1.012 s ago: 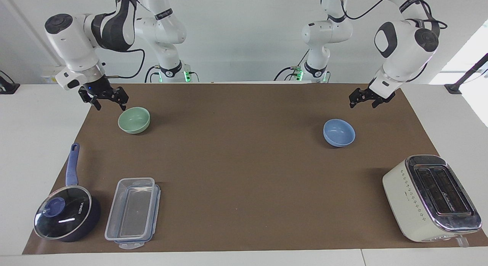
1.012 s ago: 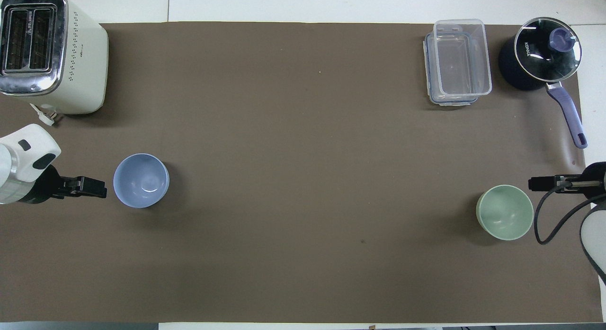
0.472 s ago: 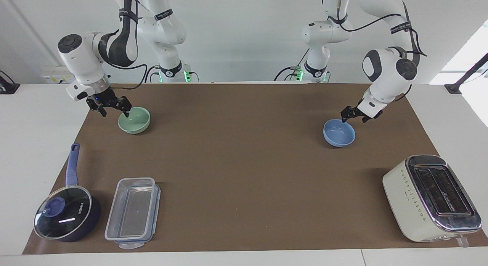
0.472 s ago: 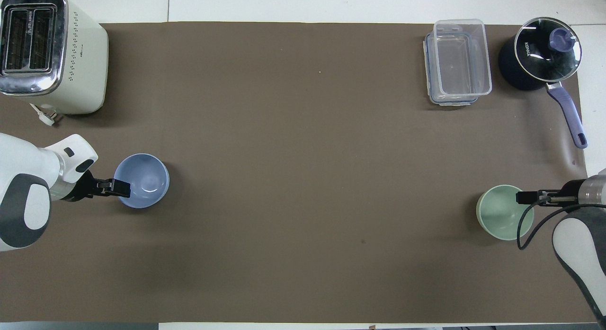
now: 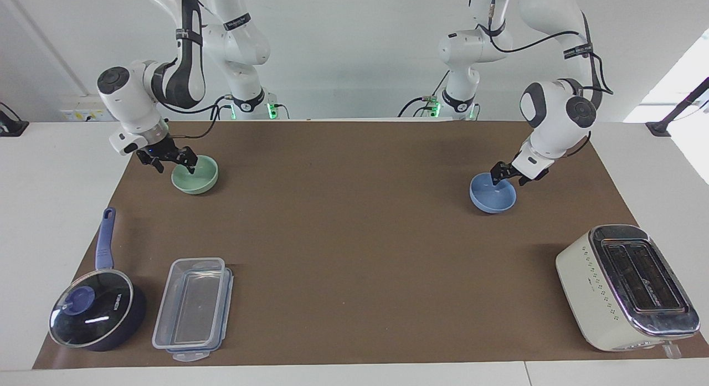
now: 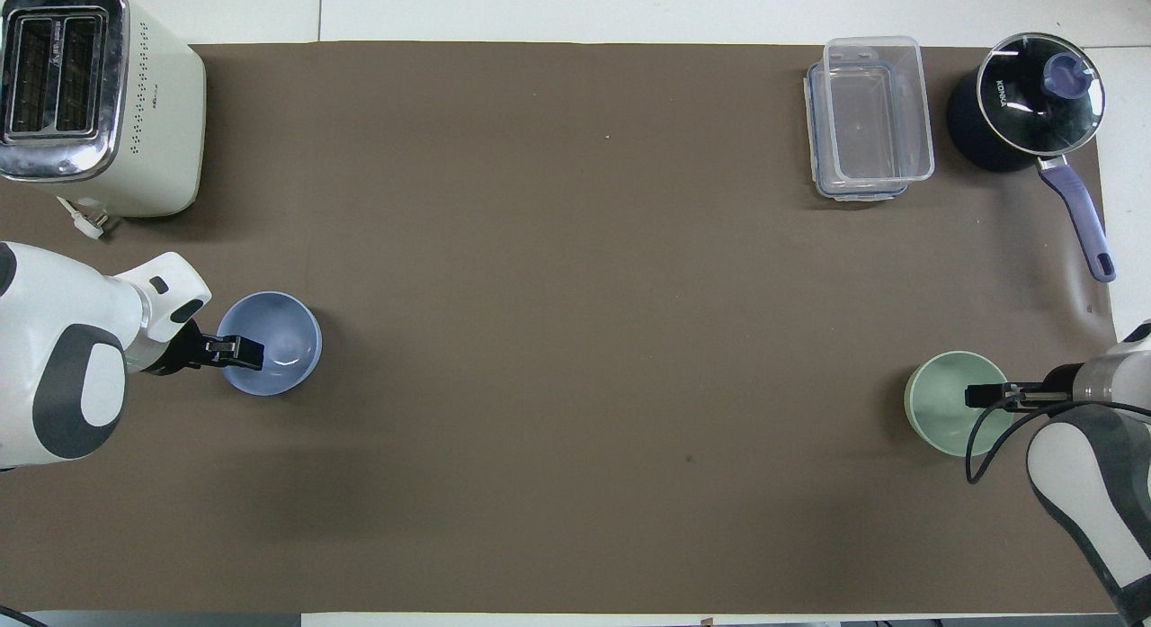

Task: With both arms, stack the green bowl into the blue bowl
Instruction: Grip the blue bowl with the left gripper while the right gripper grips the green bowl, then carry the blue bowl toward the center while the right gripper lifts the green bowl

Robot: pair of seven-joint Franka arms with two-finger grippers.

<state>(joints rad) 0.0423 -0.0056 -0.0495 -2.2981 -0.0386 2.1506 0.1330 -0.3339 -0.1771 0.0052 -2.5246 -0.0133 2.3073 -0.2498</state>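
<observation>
Bowls well apart: small pale mint-green round bowl at right arm's end of the brown mat, light cornflower-blue round bowl at left arm's end. Right gripper and left gripper each sit at a rim, fingers spread astride the wall. Likely light, rigid, smooth, so slippery. Pinch the rim wall firmly.

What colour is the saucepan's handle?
Purple-blue; the saucepan handle shows best in the overhead view.
</observation>
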